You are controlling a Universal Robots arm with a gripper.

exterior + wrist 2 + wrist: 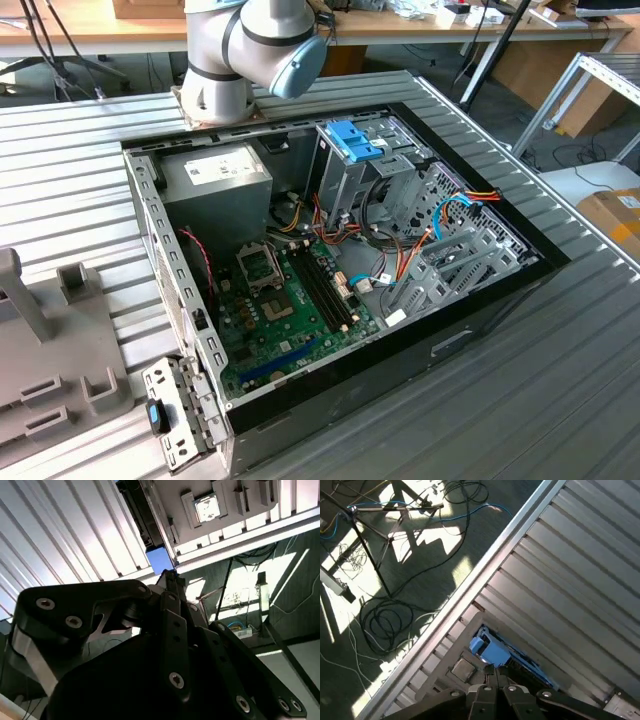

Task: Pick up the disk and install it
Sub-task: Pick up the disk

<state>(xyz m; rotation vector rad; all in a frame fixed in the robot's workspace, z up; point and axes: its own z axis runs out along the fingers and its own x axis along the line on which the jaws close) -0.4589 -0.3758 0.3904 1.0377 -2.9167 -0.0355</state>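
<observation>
Disk: black drive with a bright blue rail at its near end. In both wrist views it sits on a grey fixture plate, along its edge.

Gripper: black, with the fingers drawn together to a narrow tip. In the second wrist view the gripper ends just beside the blue end of the disk. Whether it touches that end cannot be told.

Computer case: black tower on its side, open, resting on the counter in the exterior view.
- motherboard: green, on the case floor
- power supply: grey box in the far corner
- drive cage: grey, upright, topped with a blue latch

Robot arm: its base stands just behind the case.

Floor: dark, strewn with coiled cables.
</observation>
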